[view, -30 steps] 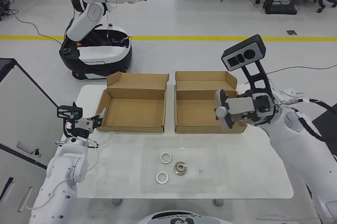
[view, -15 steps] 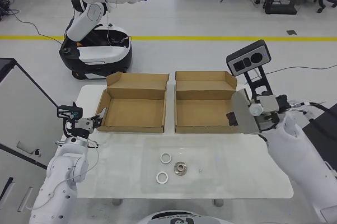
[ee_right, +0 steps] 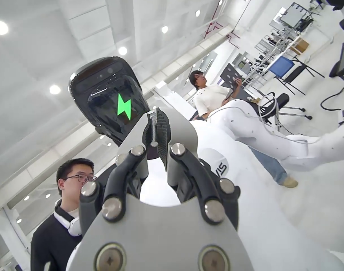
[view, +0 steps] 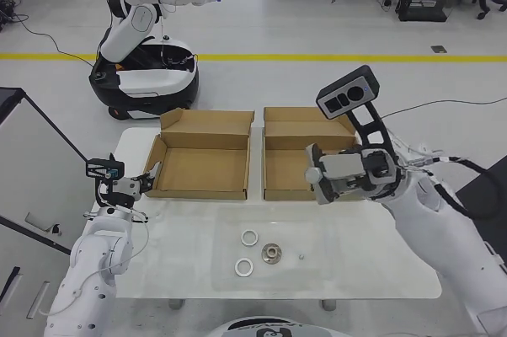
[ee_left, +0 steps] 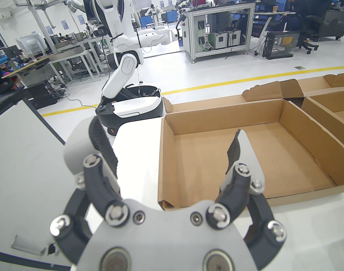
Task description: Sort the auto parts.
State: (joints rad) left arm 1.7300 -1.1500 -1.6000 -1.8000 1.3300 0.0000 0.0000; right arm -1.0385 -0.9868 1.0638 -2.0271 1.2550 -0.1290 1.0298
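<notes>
From above, my right hand [view: 315, 174] hangs over the near side of the right box [view: 283, 160], which sits with the left box [view: 203, 168] along the far edge of the worktop [view: 363, 253]. Two white rings [view: 249, 238] and a metal hub [view: 272, 252] lie near the middle of the near edge. My left hand [view: 144, 181] waits at the left edge. Its wrist view shows my left hand [ee_left: 166, 132] with the fingers spread wide and nothing between them, beside the left box's [ee_left: 245, 153] corner. My right wrist view faces the ceiling, and the right hand [ee_right: 157, 125] is clamped on a small bolt [ee_right: 153, 131]. I'd turn the wrist downward first. I can't quite tell whether I'm past the box's near wall, so I'd reach a little farther in. Then I'd lower close to the floor of the box before letting go, so the bolt doesn't bounce out.
</notes>
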